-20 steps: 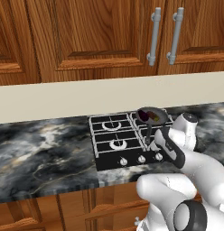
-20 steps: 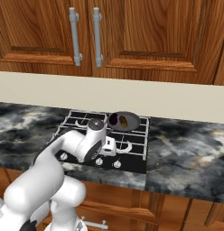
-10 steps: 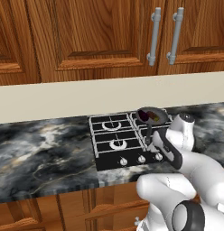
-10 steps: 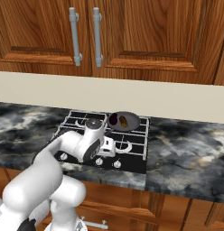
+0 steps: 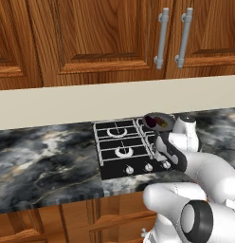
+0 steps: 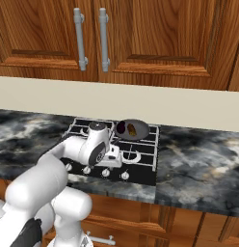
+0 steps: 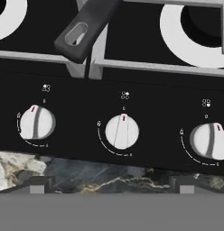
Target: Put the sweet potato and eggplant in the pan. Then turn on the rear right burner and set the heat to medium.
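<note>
Gripper point(image 7: 112, 187) open wide, hovering low before middle knob point(image 7: 122, 131); pan point(image 6: 132, 129) on rear right burner, holding eggplant point(image 6: 121, 128) and sweet potato point(image 6: 132, 130); handle point(image 7: 85, 28) above knobs

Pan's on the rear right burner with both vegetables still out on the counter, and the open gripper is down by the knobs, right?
Not quite: the vegetables aren't on the counter. The right base view shows the eggplant and sweet potato already inside the pan. The rest holds: the pan sits at the rear right, and the gripper is open at the knobs.
</note>
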Robot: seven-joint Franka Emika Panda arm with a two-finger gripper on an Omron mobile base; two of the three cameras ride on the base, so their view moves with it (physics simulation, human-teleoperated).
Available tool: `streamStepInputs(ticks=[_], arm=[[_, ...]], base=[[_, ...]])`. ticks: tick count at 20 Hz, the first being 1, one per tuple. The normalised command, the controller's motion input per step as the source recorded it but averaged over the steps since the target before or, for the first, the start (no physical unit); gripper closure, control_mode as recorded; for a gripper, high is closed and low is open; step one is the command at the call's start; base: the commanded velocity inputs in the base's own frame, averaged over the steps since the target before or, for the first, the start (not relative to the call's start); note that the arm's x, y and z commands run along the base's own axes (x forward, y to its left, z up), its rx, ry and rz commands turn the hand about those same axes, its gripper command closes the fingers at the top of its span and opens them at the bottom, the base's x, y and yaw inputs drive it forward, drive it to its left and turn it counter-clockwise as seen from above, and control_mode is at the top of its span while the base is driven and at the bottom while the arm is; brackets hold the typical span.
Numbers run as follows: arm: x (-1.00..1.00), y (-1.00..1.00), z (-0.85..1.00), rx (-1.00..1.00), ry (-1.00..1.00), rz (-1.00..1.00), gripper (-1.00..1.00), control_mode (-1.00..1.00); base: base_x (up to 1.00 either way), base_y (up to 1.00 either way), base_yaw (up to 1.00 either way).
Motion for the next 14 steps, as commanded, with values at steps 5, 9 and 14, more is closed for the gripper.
streamStepInputs(ticks=[5, 9, 14], arm=[[0.16, 0.00, -0.11, 0.00, 0.00, 0.00, -1.00, -1.00], [0.27, 0.00, -0.13, 0.00, 0.00, 0.00, -1.00, -1.00], [0.15, 0.00, -0.12, 0.00, 0.00, 0.00, -1.00, -1.00]], base=[[0.00, 0.00, 0.00], [0.00, 0.00, 0.00], [0.00, 0.00, 0.00]])
